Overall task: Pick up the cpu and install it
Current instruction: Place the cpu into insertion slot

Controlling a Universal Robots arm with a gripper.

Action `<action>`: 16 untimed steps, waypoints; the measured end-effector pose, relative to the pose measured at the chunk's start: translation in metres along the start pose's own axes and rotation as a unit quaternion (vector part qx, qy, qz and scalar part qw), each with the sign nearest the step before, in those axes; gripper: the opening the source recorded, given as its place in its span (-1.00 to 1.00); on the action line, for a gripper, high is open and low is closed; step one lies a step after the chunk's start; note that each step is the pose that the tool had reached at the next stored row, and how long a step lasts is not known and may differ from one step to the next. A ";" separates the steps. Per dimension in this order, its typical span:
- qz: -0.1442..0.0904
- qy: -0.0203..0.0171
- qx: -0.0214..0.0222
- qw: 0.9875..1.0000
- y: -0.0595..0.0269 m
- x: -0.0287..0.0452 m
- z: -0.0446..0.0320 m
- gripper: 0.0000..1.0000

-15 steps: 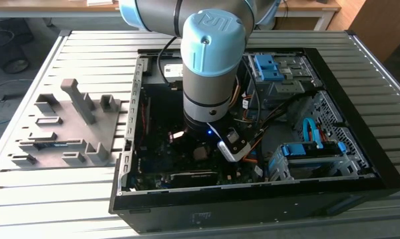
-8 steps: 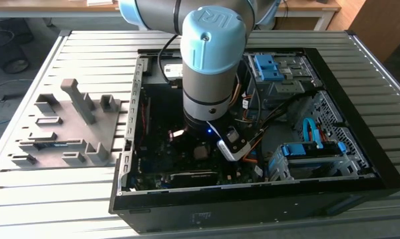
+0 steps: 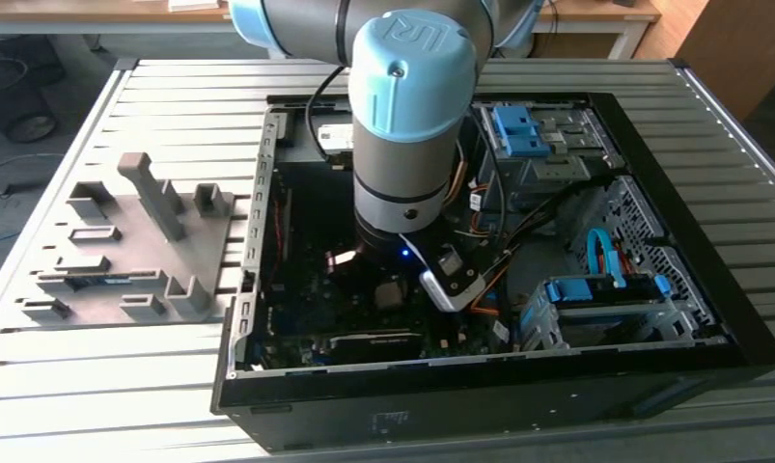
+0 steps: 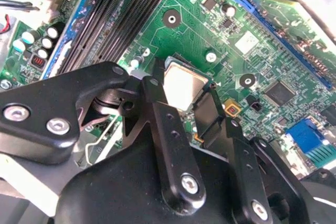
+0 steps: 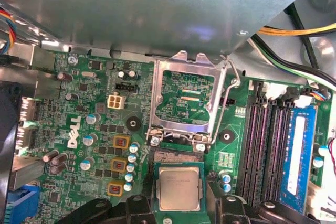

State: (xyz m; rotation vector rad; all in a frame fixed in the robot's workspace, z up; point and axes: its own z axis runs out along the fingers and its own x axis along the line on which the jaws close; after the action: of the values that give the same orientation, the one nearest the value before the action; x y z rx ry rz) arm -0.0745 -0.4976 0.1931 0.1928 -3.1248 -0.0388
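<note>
Built as a thick silver-grey tubular arm (image 3: 406,183) with pale blue joint caps (image 3: 410,68) bearing an embossed mark, black-banded at the wrist, ending in a matte black gripper (image 4: 181,90) with angular fingers (image 4: 163,124) pinned by silver screws (image 4: 190,183).

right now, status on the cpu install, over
Gripper straddling cpu, grip unclear. Cpu level at socket. Retention frame hinged open, off the cpu.

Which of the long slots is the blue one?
The end slot, farthest from the cpu in the tool. The other slots beside it are dark.
</note>
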 end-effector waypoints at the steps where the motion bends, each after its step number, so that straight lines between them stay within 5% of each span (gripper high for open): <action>1: 0.001 0.000 0.001 1.000 0.0001 0.0001 0.0001 -0.05; 5: 0.013 0.001 0.006 1.000 0.0002 0.0002 0.0005 -0.05; 16: 0.027 0.000 0.005 1.000 0.0046 0.0071 0.0022 -0.05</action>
State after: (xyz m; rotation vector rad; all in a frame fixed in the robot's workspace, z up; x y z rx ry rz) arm -0.0821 -0.4939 0.1911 0.1073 -3.1288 -0.0226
